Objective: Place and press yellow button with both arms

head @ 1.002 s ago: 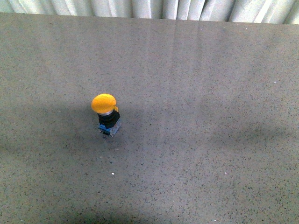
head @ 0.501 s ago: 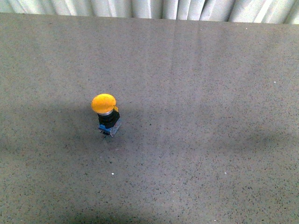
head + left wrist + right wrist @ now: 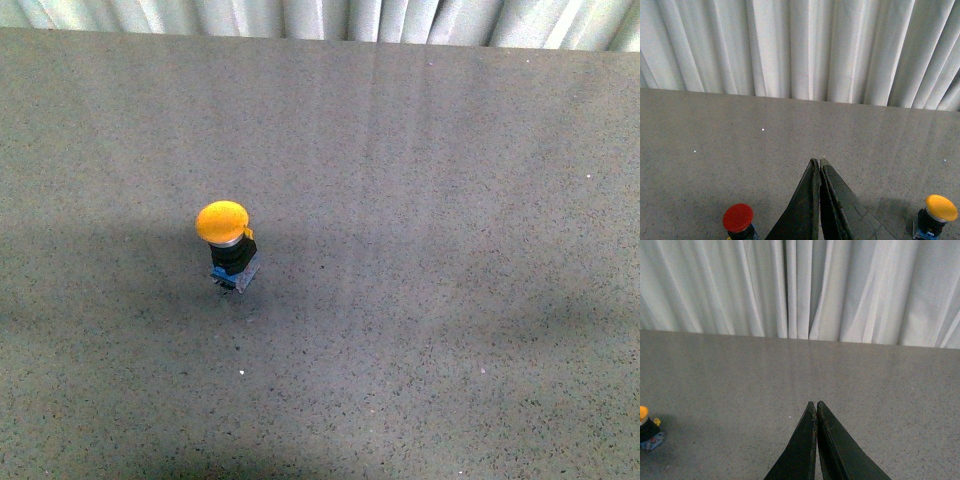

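The yellow button (image 3: 227,240) stands upright on the grey table, left of centre in the front view, with a domed orange-yellow cap, black body and blue-grey base. It also shows in the left wrist view (image 3: 938,215) and, cut by the picture's edge, in the right wrist view (image 3: 646,429). Neither arm shows in the front view. My left gripper (image 3: 819,162) is shut and empty above the table, apart from the button. My right gripper (image 3: 814,404) is shut and empty too, apart from the button.
A red button (image 3: 738,220) stands on the table in the left wrist view, on the other side of the left gripper from the yellow button. White curtains (image 3: 320,15) hang behind the table's far edge. The grey speckled tabletop (image 3: 450,250) fills the front view.
The button has not moved. The soft shadows on the table have shifted slightly.
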Robot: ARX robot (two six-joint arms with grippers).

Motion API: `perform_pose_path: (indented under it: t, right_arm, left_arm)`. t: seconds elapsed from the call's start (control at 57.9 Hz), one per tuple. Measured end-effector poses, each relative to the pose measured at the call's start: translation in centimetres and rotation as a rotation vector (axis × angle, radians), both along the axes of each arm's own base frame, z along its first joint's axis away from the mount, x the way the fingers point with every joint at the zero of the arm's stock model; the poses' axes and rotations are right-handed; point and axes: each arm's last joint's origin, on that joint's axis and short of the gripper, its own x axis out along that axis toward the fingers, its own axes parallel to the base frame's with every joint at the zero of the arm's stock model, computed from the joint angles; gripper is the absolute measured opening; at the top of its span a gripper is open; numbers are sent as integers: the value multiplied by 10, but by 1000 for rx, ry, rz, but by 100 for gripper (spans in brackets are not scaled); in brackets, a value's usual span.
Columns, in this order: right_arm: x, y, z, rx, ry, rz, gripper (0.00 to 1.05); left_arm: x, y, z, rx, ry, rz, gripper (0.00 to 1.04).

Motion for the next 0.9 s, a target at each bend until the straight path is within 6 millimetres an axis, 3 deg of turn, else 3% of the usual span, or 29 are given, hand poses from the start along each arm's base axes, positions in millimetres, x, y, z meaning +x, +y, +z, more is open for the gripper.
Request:
perform_pose_path:
  t: [0.052, 0.587, 0.898]
  right_arm:
    - [0, 0, 0, -2, 1, 0, 9]
    - [0, 0, 0, -2, 0, 0, 96]
    - [0, 0, 0, -2, -1, 0, 96]
  left_arm:
    - [0, 0, 0, 0, 0, 0, 6]
    - [0, 0, 0, 0, 0, 0, 95]
    - [0, 0, 0, 2, 0, 0, 96]
